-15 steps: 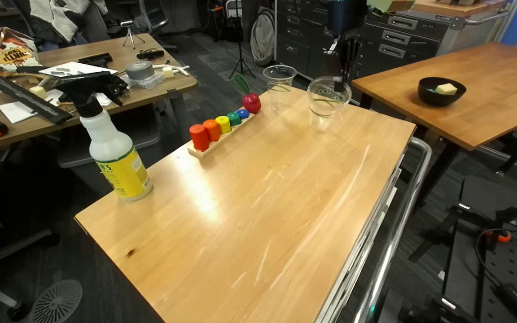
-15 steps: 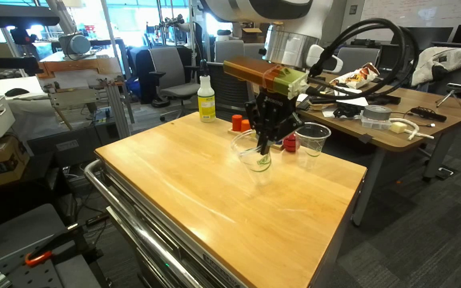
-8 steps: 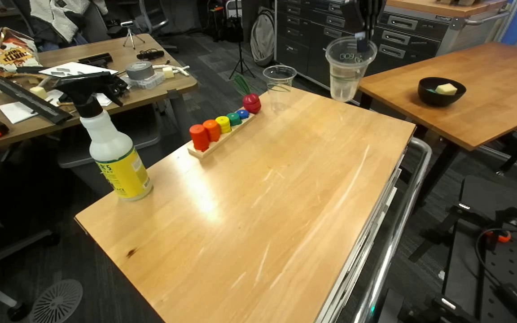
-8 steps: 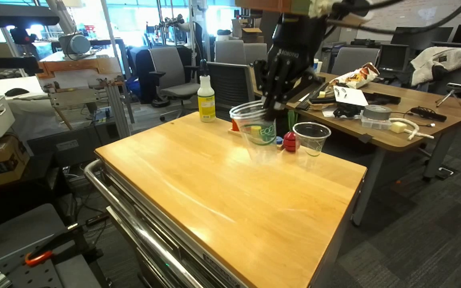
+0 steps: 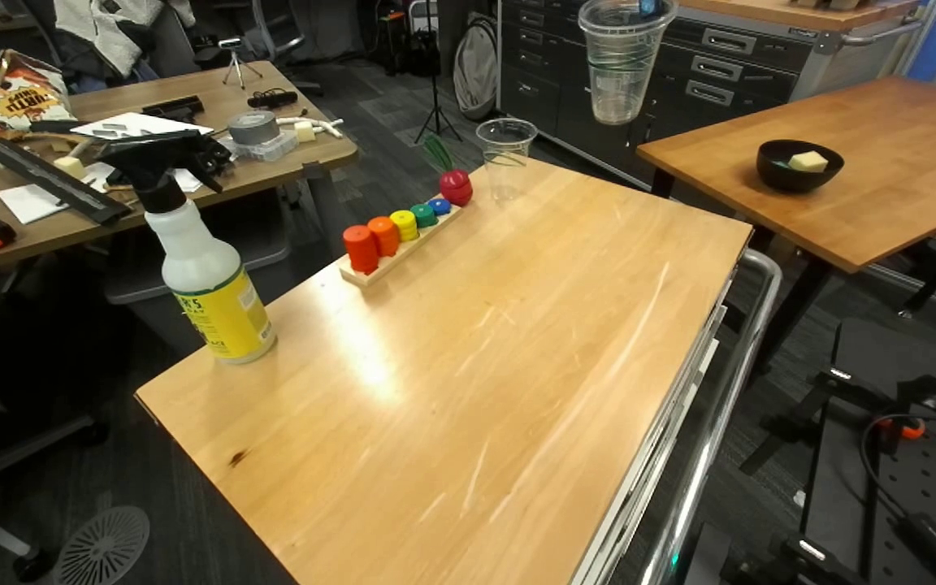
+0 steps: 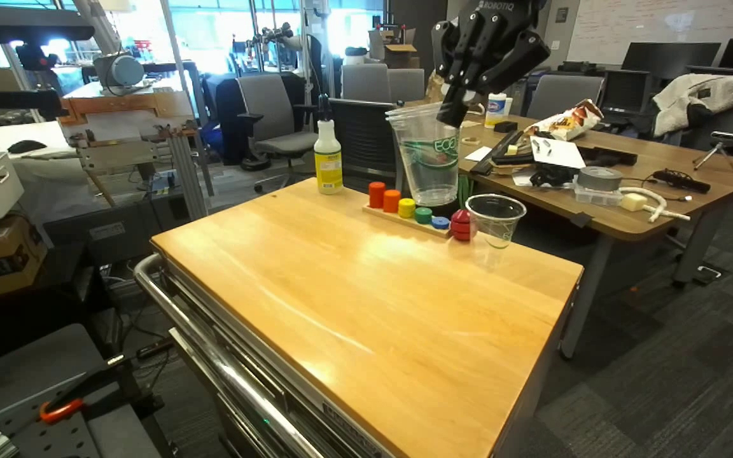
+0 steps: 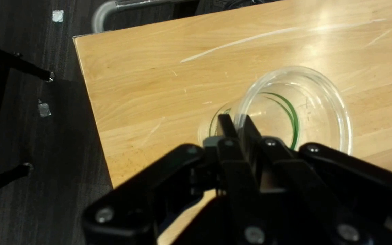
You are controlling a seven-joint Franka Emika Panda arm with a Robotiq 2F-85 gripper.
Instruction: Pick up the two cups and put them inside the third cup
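Observation:
My gripper (image 6: 452, 114) is shut on the near wall of a clear cup (image 6: 427, 162), one finger inside the rim and one outside. The held cup (image 5: 618, 73) hangs in the air above the far end of the table, slightly tilted. Its rim and green bands look doubled, as of two cups nested together. In the wrist view the fingertips (image 7: 236, 125) pinch the rim of the held cup (image 7: 305, 102). Another clear cup (image 5: 506, 158) stands upright on the table, apart from the gripper; it also shows in an exterior view (image 6: 497, 219).
A wooden board with coloured blocks (image 5: 395, 252) lies along the table edge, with a red round toy (image 5: 456, 187) at its end beside the standing cup. A spray bottle (image 5: 220, 284) stands at the far corner. A metal rail (image 5: 720, 439) runs along the wooden table (image 5: 476, 366).
My gripper has risen from low over the table, carrying the held cup up with it. The standing cup, the blocks and the spray bottle have not moved.

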